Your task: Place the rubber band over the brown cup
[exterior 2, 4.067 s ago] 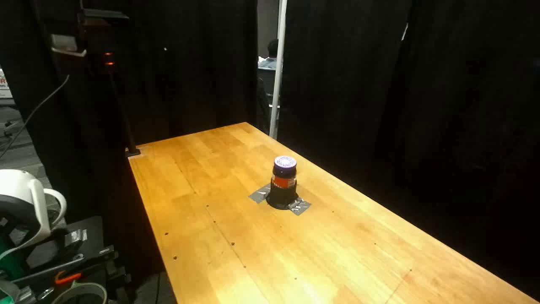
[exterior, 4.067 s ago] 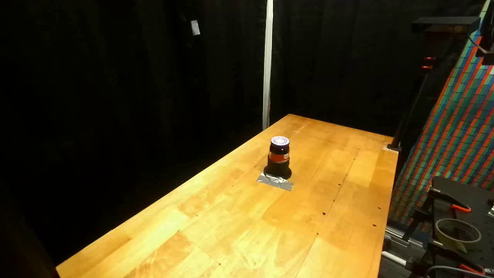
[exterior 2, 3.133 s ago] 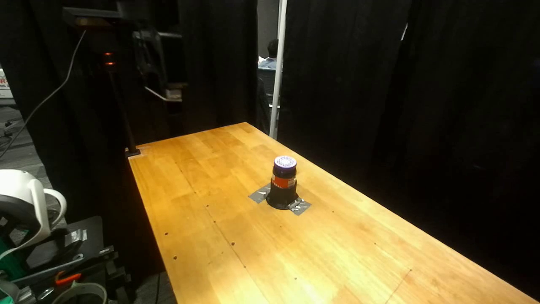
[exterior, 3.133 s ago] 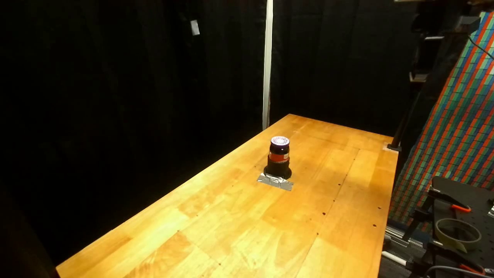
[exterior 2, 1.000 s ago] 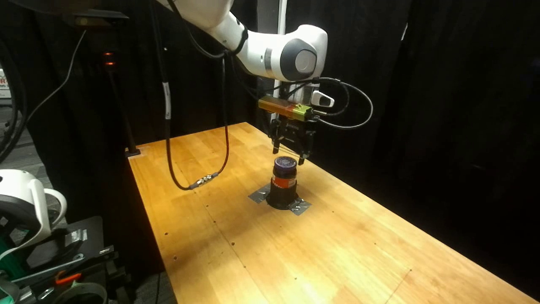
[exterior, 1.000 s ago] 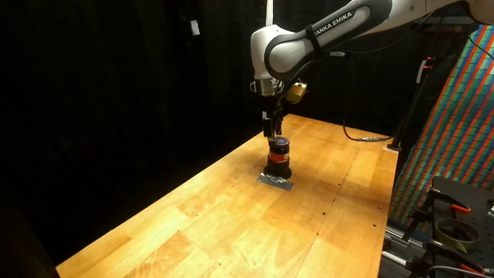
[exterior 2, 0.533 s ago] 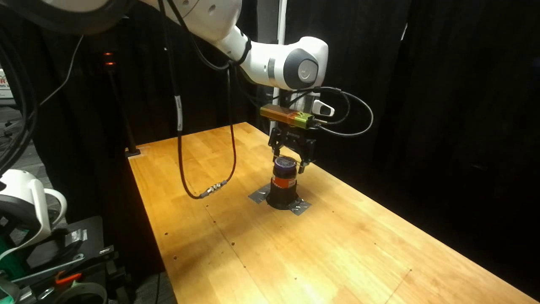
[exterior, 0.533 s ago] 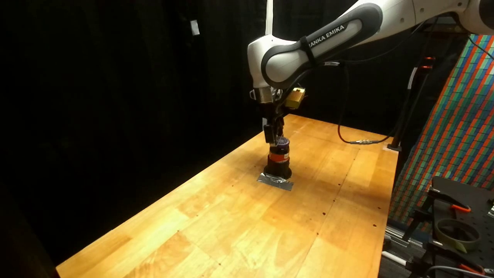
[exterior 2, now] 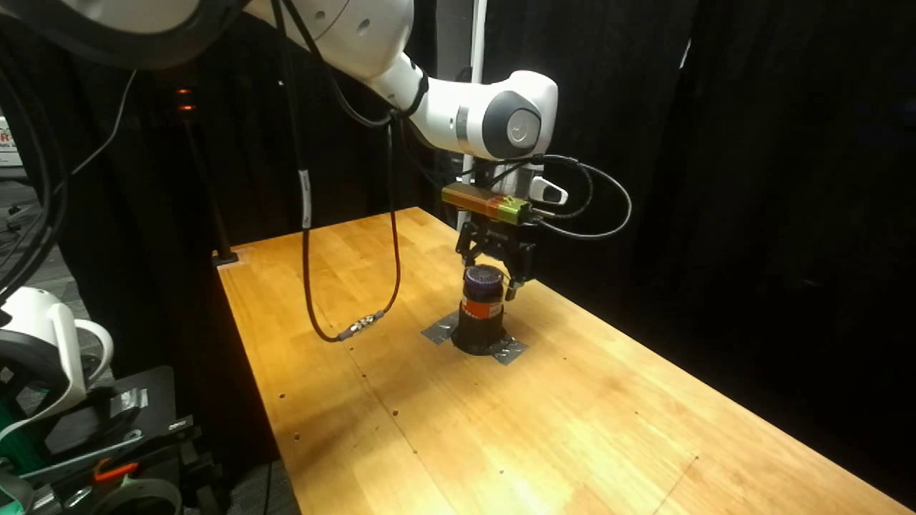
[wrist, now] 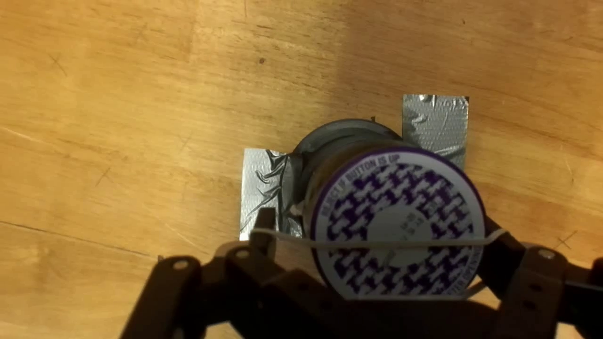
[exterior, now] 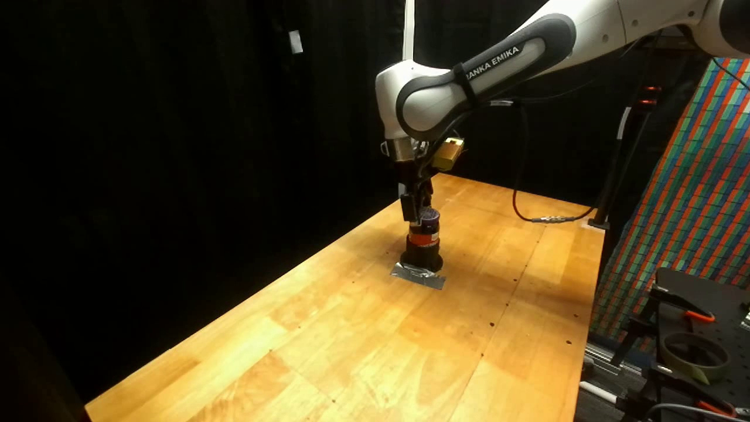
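Note:
The brown cup (exterior 2: 481, 309) is a dark jar with an orange-red stripe and a purple and white lid. It stands upright in a black base on the table. It also shows in an exterior view (exterior: 423, 239) and, from above, in the wrist view (wrist: 400, 216). My gripper (wrist: 384, 233) is open, its fingers spread either side of the lid. The pale rubber band (wrist: 348, 244) is stretched round both fingers. One strand crosses the lid's middle in the wrist view; the other is mostly hidden by the gripper. In an exterior view my gripper (exterior 2: 489, 279) is at lid height.
Silver tape strips (wrist: 435, 122) hold the black base (exterior 2: 478, 335) to the wooden table (exterior 2: 558, 429). A cable (exterior 2: 396, 257) hangs from the arm to the left of the cup. A side cart (exterior: 703, 293) with a tape roll (exterior: 694, 356) stands beyond the table edge.
The arm has come into view and lowered from above the cup to lid height, with the rubber band stretched on its fingers. The last half second shows a small drop. The cup has not moved.

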Robot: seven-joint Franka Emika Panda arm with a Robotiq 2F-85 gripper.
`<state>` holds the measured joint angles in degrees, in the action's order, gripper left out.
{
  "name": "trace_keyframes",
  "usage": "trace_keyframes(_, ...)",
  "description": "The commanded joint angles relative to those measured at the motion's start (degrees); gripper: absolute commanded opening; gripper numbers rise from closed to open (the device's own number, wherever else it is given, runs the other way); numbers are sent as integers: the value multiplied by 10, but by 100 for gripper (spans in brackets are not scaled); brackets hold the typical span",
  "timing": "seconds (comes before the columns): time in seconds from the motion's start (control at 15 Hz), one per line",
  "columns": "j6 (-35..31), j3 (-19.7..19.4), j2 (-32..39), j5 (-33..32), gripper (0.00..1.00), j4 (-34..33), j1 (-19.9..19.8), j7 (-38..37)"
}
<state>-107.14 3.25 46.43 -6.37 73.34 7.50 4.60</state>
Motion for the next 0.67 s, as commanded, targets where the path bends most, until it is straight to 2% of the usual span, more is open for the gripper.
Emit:
trace_keyframes(0.0, -42, -7, -7, -5, 100, 8, 7, -28)
trace_keyframes(0.4, -91, -9, 0, -1, 100, 2, 11, -65)
trace_keyframes(0.47, -86, -10, 1, -3, 100, 1, 12, -67)
trace_keyframes(0.6, -33, -11, 4, -5, 100, -7, 14, -62)
